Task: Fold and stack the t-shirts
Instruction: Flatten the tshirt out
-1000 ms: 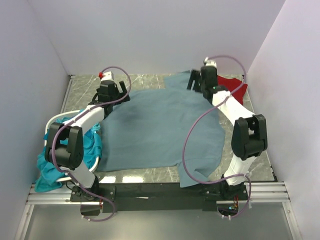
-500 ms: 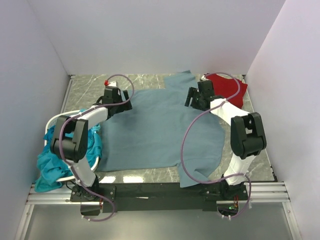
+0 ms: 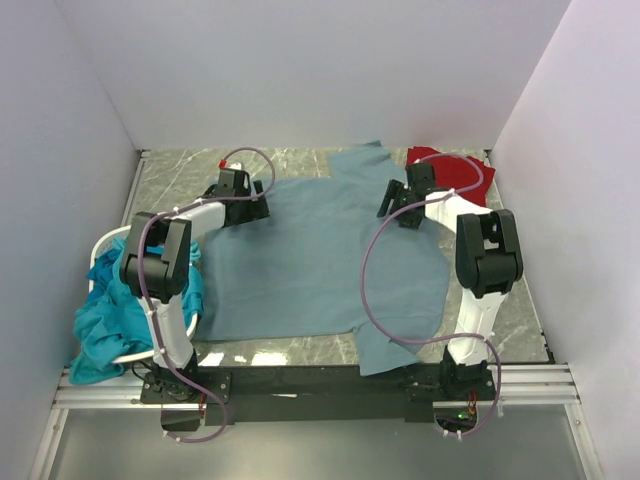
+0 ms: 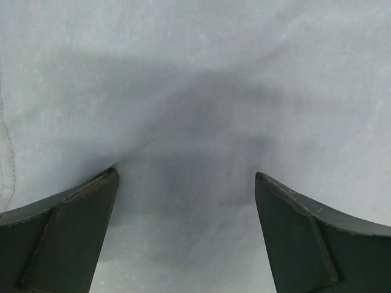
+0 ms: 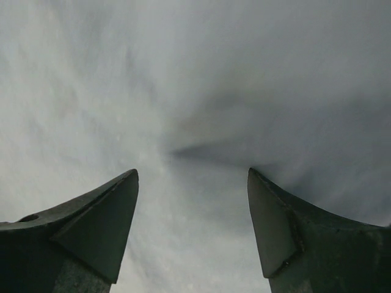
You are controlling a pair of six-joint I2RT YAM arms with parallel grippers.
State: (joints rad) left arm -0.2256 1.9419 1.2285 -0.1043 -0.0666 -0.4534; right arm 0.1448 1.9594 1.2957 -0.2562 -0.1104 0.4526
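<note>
Left wrist and right wrist: your left fingers [image 4: 61, 244] and right fingers [image 5: 79, 238] gape wide and empty, the slate-blue t-shirt [image 4: 201, 73] flat beneath and between them; close shallow and you'll likely snag one layer, bunching it.

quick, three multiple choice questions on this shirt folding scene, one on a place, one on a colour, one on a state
1. Where does the red t-shirt lie?
A far right
B near left
C centre

2. What colour is the spread-out t-shirt?
A teal
B slate-blue
C white

3. How is the left claw?
A shut on cloth
B out of view
C open

Answers:
1 A, the red cloth sits at the far right corner.
2 B, dusty blue cloth covers the middle.
3 C, its jaws stand wide apart over the cloth with nothing between them.
</note>
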